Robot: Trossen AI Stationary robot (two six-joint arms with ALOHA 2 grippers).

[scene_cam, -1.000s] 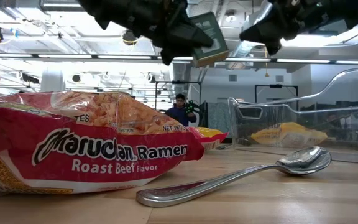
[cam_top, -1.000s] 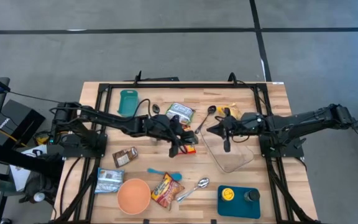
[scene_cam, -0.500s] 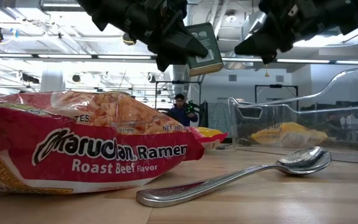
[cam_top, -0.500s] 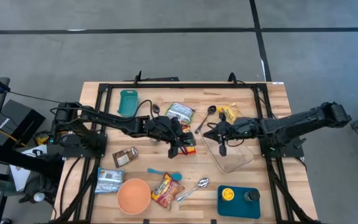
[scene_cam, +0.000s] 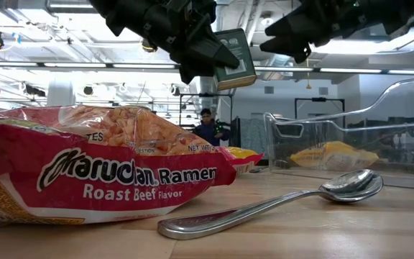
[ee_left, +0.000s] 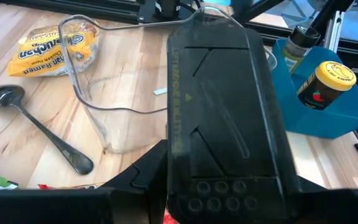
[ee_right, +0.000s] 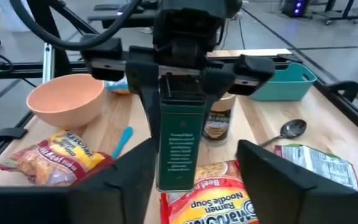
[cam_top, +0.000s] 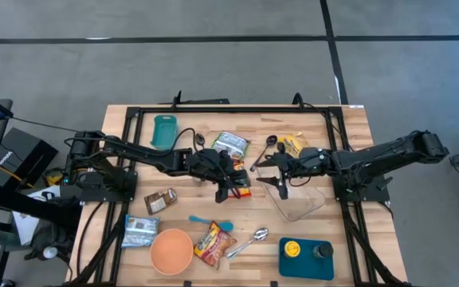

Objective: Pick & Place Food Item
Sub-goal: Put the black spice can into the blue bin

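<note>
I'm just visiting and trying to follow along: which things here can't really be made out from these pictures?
- Dark green packet in the left gripper: its print is too small to read in the right wrist view.
- Left wrist view: that packet fills the middle, hiding the table behind it.
- Low view: the ramen pack blocks everything behind it.
- Person in the low view: too far off.

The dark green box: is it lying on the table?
No. In the low view the left gripper holds the green box in the air, well above the ramen pack on the table.
</note>
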